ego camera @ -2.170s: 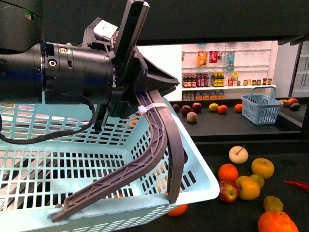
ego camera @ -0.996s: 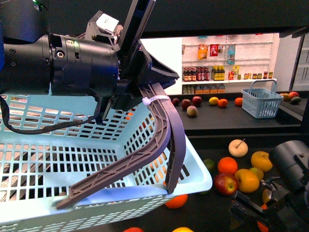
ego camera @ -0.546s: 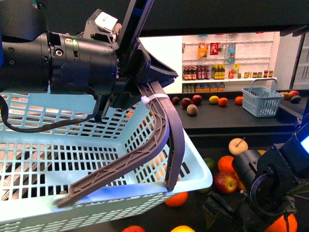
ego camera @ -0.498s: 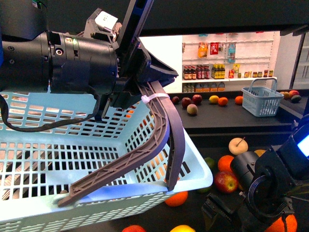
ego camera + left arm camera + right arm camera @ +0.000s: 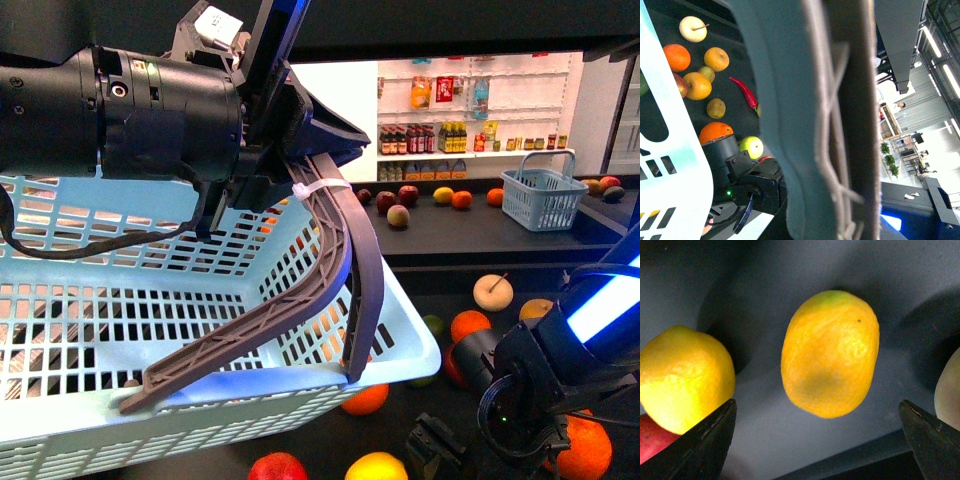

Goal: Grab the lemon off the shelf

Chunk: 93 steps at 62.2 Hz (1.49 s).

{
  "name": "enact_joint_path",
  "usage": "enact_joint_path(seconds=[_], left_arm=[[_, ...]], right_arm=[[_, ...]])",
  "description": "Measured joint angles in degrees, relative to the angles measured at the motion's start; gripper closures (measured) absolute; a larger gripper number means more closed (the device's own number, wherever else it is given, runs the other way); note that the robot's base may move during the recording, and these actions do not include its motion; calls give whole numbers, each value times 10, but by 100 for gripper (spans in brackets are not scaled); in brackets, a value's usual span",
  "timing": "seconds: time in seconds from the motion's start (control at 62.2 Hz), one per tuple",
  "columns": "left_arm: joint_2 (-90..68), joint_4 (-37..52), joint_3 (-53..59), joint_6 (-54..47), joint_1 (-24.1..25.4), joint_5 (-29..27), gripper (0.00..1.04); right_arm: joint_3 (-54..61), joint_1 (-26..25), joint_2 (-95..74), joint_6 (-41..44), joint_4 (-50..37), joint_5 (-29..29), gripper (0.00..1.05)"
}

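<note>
The black shelf [image 5: 420, 425] runs across the lower part of the front view, its dark tray scattered with fruit. In front of it hangs the pale blue slatted basket [image 5: 150, 330], filling the left half of that view. The left arm [image 5: 120, 110], a thick black cylinder, reaches in above the basket. The left claw [image 5: 315, 160] is clamped on the top of the grey handle [image 5: 340, 280], where a white zip tie [image 5: 318, 190] wraps it. The left wrist view shows handle and tie close against the camera.

The right arm [image 5: 530, 390], with a lit blue band, is low over the tray at the right of the front view. On the tier behind it stands a small blue basket [image 5: 543, 197]. The right claw [image 5: 817, 404] is spread wide and holds nothing. Its two dark fingers [image 5: 700, 440] sit in opposite corners of the right wrist view, well apart.

Between the fingers, touched by neither, the lemon [image 5: 830, 354] lies on the shelf tray. It is oval and yellow-orange, with a greenish tint at one tapered end. Near it, with a gap between, lies a brighter yellow fruit [image 5: 685, 377], which overlaps a red apple [image 5: 650, 445].

In the front view an orange [image 5: 365, 398] sits just under the basket's corner, and a pale stemmed apple [image 5: 493, 292] lies further back. A red chilli [image 5: 744, 92] shows in the left wrist view.
</note>
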<state>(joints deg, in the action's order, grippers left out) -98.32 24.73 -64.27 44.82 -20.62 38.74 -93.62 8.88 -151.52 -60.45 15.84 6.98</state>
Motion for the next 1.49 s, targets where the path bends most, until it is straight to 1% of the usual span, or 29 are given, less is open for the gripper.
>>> enact_joint_path(seconds=[0.418, 0.643, 1.045, 1.061, 1.221, 1.414, 1.495], left_arm=[[0, 0, 0, 0, 0, 0, 98], [0, 0, 0, 0, 0, 0, 98], [0, 0, 0, 0, 0, 0, 98], [0, 0, 0, 0, 0, 0, 98], [0, 0, 0, 0, 0, 0, 98], [0, 0, 0, 0, 0, 0, 98], [0, 0, 0, 0, 0, 0, 98]], right_arm=[[-57, -5, -42, 9, 20, -42, 7], [-76, -6, -54, 20, 26, -49, 7], [-77, -2, -70, 31, 25, -47, 7], [-57, -5, -62, 58, -2, -60, 57], [-18, -18, -32, 83, -38, -73, 59], [50, -52, 54, 128, -100, -66, 59], [86, -71, 107, 156, -127, -53, 59]])
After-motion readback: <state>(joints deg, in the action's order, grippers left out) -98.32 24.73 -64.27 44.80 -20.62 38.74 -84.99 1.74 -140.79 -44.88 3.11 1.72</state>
